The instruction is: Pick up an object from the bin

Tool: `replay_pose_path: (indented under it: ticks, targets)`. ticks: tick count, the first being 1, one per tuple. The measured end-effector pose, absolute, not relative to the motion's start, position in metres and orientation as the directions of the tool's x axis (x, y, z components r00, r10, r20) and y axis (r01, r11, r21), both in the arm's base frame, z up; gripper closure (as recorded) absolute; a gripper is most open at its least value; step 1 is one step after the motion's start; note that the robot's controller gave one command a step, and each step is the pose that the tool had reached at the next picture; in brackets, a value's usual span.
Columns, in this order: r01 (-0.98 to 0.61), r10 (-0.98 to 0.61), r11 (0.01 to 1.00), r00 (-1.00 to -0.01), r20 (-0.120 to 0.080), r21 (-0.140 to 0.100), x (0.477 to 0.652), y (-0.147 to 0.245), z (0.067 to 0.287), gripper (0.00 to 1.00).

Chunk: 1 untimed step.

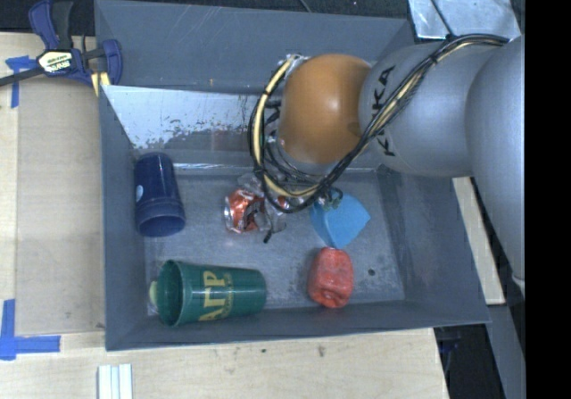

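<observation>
We are poising the gripper [266, 215] at the crumpled red-silver thing [239, 208] mid-bin — likely lining up a grasp — open or closed, we cannot tell.

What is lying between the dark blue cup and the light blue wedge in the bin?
A crumpled red and silver thing, with the tool right by it, seen in the camera view.

The grey bin [406, 256] holds a blue cup [158, 195] at left, a green cup [211, 292] lower left, a crumpled red thing [240, 210] at centre — and rightward a blue wedge [343, 220] above a red lump [331, 278].
</observation>
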State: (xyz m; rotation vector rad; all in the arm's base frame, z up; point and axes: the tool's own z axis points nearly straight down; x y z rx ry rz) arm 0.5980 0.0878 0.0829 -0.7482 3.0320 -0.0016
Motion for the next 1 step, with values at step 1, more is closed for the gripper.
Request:
replay_pose_path:
  ticks: [1]
  targets:
    - [-0.464,-0.464,0.886,-0.885,-0.018,-0.005,0.598,0.0878,0.0828,1.0]
